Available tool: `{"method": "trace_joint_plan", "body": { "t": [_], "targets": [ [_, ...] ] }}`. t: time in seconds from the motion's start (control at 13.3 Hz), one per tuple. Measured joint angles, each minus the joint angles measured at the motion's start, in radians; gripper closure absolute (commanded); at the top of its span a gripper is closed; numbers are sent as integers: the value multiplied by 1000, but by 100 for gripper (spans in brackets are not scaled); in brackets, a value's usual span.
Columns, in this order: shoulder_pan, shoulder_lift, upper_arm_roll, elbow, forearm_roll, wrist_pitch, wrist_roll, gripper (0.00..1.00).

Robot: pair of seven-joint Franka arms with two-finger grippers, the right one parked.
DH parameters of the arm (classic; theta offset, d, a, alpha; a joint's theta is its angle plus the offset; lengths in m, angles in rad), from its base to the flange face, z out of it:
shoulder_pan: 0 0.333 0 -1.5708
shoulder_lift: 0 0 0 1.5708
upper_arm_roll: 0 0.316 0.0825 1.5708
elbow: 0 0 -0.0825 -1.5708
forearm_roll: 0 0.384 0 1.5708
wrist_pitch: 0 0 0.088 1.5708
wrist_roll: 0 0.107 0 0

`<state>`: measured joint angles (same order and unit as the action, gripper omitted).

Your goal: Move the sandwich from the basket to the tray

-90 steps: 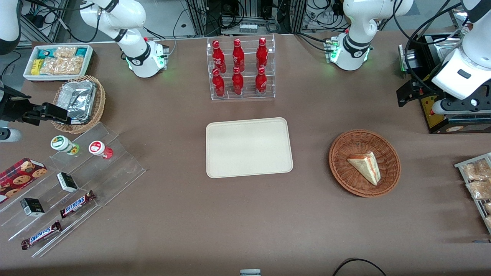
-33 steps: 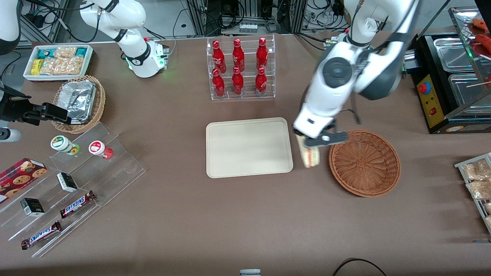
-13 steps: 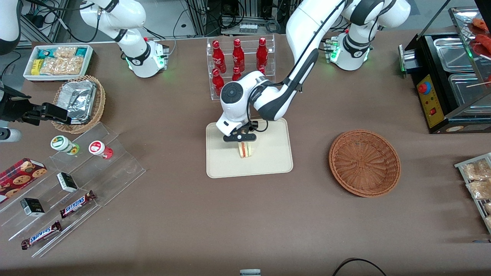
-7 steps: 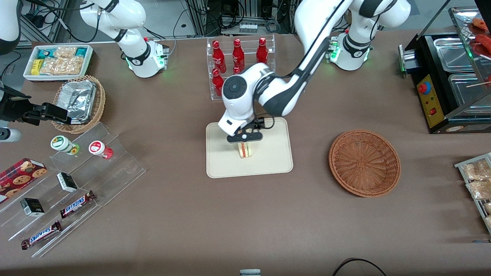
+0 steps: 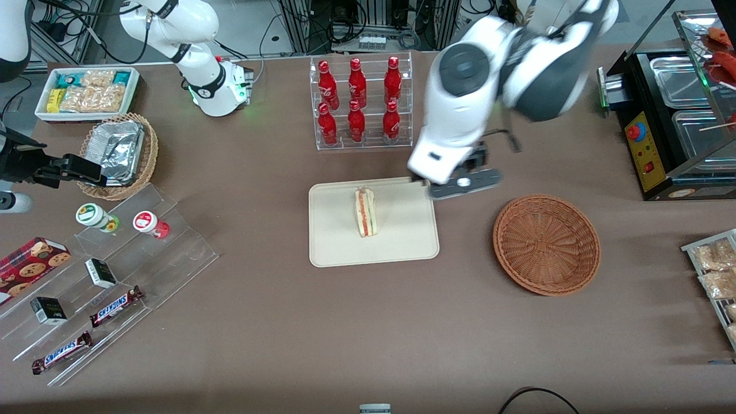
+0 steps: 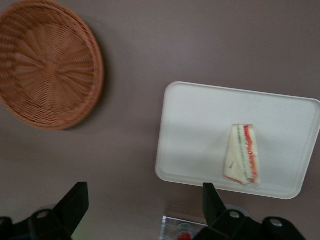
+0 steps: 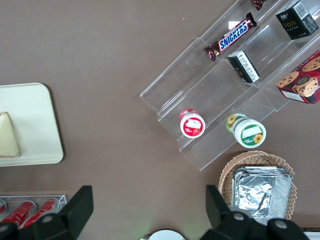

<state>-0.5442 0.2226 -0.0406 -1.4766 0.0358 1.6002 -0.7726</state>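
Front view: the sandwich [image 5: 365,211] is seen standing on its edge on the tray [image 5: 333,247], while the pincer [image 5: 460,183], released and empty, hangs above the counter between tray and basket [image 5: 546,244]. Even so, the wedge rests steadily on the flat tray.

Red bottles [image 5: 357,103], candy bars [image 5: 117,306]

Pale beige sandwich [image 5: 365,212] with red-and-green filling stripes, cream tray [image 5: 402,244], reddish-brown woven basket [image 5: 546,244], black gripper [image 5: 463,183].
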Motion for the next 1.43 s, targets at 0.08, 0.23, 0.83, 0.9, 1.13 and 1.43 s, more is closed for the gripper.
{"method": "trace_joint_plan", "body": {
  "t": [0.08, 0.23, 0.83, 0.9, 1.13, 1.43],
  "targets": [
    [48, -41, 1, -16, -4, -26, 64, 0],
    [134, -112, 2, -59, -13, -49, 189, 0],
    [346, -219, 3, -129, -29, -103, 516, 0],
    [377, -222, 3, -130, -29, -103, 557, 0],
    [440, -230, 4, -130, -29, -101, 637, 0],
    [449, -224, 0, -110, -29, -86, 640, 0]
  ]
}}
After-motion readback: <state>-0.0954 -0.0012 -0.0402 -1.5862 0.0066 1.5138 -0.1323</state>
